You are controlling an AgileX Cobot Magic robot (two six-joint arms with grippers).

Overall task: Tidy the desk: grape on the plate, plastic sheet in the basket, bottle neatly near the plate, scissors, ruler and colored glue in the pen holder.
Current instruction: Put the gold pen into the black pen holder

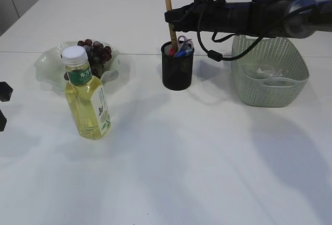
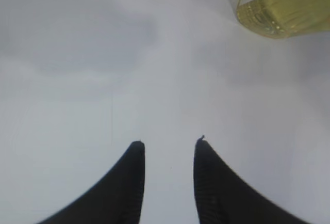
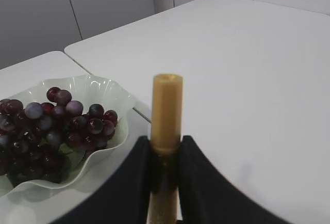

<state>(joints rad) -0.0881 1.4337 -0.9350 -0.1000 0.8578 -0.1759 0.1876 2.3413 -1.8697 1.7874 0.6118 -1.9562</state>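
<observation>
My right gripper (image 1: 173, 18) (image 3: 166, 142) is shut on a gold glue stick (image 1: 169, 12) (image 3: 167, 105), held upright above the black mesh pen holder (image 1: 177, 74); the stick's lower end reaches the holder's mouth. Pink and blue scissors (image 1: 182, 43) stand in the holder. The grape (image 1: 96, 53) (image 3: 46, 126) lies on the pale green plate (image 1: 47, 64) (image 3: 111, 92). In front of the plate stands the bottle (image 1: 88, 103) (image 2: 283, 7). The plastic sheet (image 1: 268, 72) lies in the basket (image 1: 270, 93). At the far left my left gripper (image 1: 2, 106) (image 2: 169, 142) is partly open over bare desk (image 1: 197, 163). The ruler is hidden.
My right arm (image 1: 249, 15) stretches in from the right, passing above the basket. A seam (image 1: 135, 54) between two tabletops runs across behind the plate and holder.
</observation>
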